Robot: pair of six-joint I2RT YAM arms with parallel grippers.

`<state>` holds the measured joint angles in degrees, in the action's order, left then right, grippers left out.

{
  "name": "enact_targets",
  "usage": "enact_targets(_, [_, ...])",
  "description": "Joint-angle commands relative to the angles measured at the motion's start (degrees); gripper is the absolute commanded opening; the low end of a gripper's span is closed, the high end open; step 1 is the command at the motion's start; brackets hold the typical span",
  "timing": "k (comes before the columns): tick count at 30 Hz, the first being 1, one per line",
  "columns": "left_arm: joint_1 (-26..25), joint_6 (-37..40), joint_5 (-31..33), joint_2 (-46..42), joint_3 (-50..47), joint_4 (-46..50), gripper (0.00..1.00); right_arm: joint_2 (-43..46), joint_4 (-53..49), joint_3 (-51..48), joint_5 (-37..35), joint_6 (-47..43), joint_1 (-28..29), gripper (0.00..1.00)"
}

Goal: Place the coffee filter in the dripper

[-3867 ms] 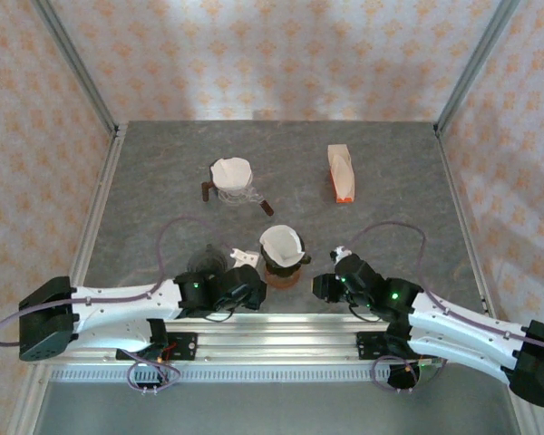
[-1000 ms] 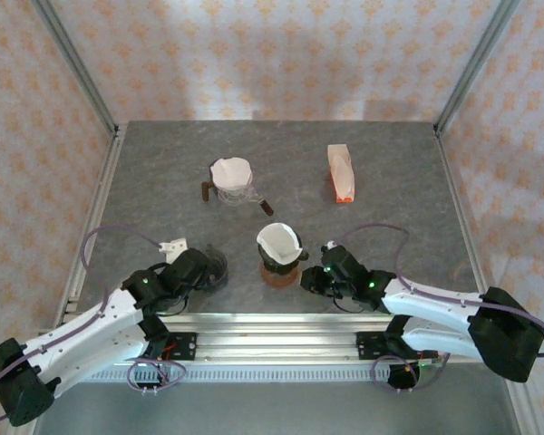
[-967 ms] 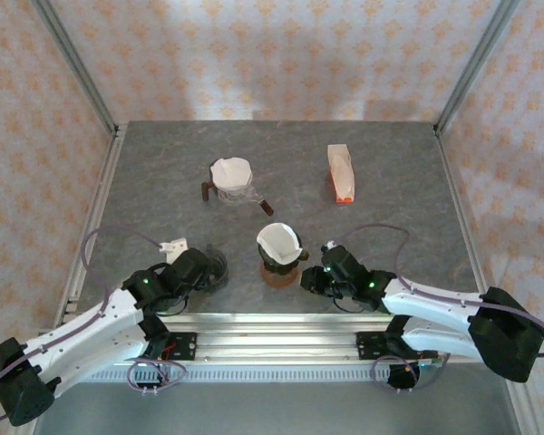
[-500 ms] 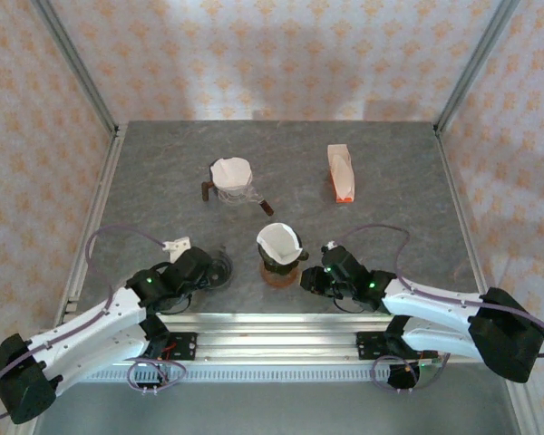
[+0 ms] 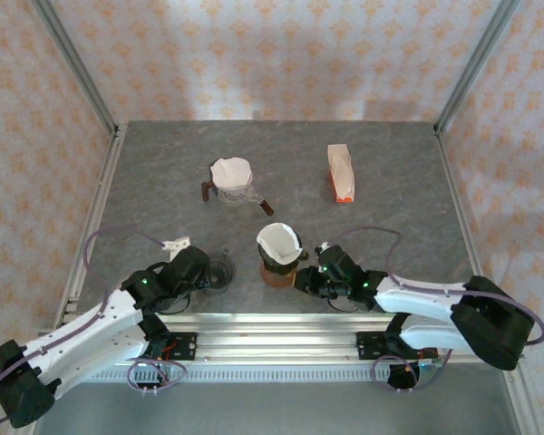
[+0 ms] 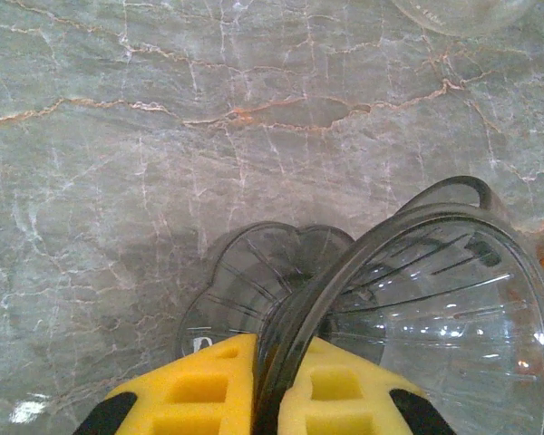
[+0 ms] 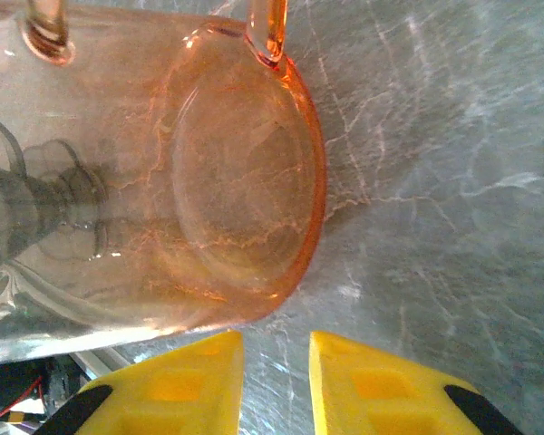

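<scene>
A smoky clear dripper [image 6: 417, 290] stands upright on the table on its scalloped base [image 6: 254, 272]. My left gripper [image 6: 274, 349] is shut on its rim, one yellow pad on each side of the wall; from above the gripper [image 5: 208, 269] and dripper [image 5: 220, 270] sit at the near left. A white coffee filter [image 5: 279, 239] stands in a dark dripper on an orange glass vessel at the near centre. My right gripper [image 5: 302, 279] is just right of that orange vessel [image 7: 245, 181], open by a narrow gap [image 7: 276, 362] with only bare table between the pads.
A second clear dripper holding a white filter [image 5: 232, 175] stands toward the back, with dark pieces beside it. An orange and white pack [image 5: 341, 172] lies at the back right. Metal frame posts and a rail [image 5: 272, 331] bound the grey marble table [image 5: 163, 172].
My left gripper has closed onto the smoky dripper's rim. My right gripper has crept a little left toward the orange vessel's base.
</scene>
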<state>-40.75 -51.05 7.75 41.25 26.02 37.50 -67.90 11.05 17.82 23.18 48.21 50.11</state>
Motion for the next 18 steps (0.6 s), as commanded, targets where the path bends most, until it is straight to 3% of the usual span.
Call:
enact_targets(1, [0.4, -0.2, -1.1, -1.4, 1.6, 3.0, 0.00, -1.8, 7.7, -0.3, 1.4, 1.2, 0.1, 0.25])
enact_targets(18, [0.4, -1.5, -3.3, -5.0, 1.0, 5.6, 0.00, -18.3, 18.6, 9.1, 1.0, 0.8, -0.8, 0.23])
